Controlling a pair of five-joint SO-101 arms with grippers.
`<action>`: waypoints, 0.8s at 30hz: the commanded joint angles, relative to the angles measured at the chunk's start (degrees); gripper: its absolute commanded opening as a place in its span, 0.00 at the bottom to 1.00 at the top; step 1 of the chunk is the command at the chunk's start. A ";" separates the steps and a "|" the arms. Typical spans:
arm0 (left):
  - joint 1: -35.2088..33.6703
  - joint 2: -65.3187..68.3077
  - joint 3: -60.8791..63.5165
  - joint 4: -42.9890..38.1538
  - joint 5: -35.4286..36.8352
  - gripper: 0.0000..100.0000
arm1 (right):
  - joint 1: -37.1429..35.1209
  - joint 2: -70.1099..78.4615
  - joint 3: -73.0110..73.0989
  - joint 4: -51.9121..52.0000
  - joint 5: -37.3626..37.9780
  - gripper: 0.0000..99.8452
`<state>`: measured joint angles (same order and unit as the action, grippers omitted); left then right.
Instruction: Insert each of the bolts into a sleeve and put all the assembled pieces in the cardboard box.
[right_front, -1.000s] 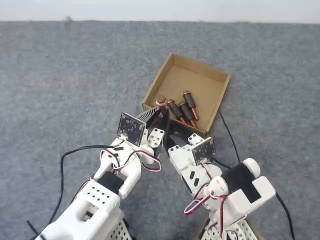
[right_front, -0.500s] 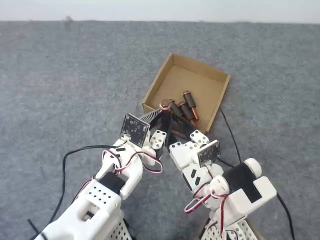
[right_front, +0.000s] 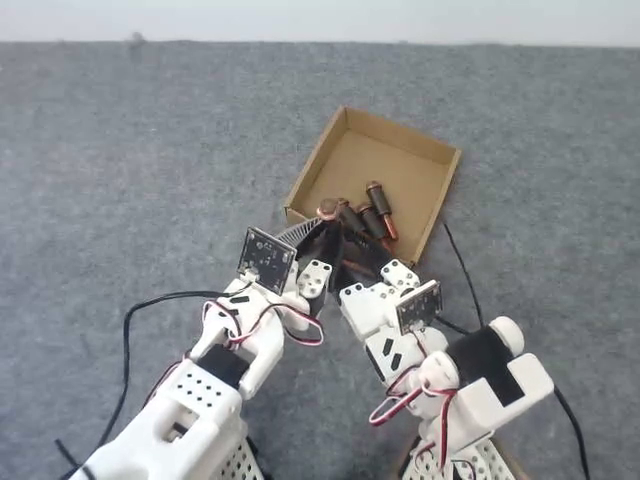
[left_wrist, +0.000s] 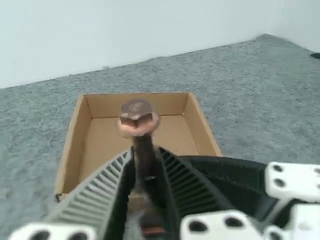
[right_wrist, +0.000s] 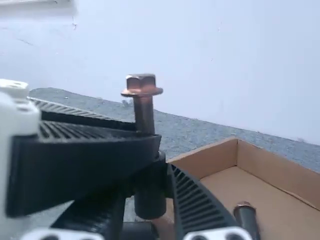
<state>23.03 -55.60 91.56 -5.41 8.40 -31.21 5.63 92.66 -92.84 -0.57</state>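
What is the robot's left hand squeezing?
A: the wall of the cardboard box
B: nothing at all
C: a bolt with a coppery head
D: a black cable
C: the left hand is shut on the shaft of the bolt, head up, in front of the cardboard box; the right hand grips the dark sleeve under it.

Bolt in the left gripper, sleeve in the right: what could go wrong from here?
1. Much of the bolt stands above the left gripper, while the right gripper holds the sleeve below; if it isn't seated, a release may split them.
2. Both grippers crowd the near wall of the cardboard box and could shove it.
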 joint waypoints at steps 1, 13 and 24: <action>-2.55 0.26 0.66 -0.53 -0.44 0.19 | 3.74 -1.54 -2.11 -2.59 -0.70 0.01; -2.37 -0.26 2.15 -0.26 -0.44 0.22 | 5.41 -1.45 -2.90 -2.51 -0.70 0.01; 0.79 -0.26 3.82 -0.35 -0.79 0.13 | 8.13 -1.54 -5.45 2.77 -0.70 0.01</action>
<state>23.21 -55.78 94.46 -5.49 8.40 -25.49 5.63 92.75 -90.11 -0.57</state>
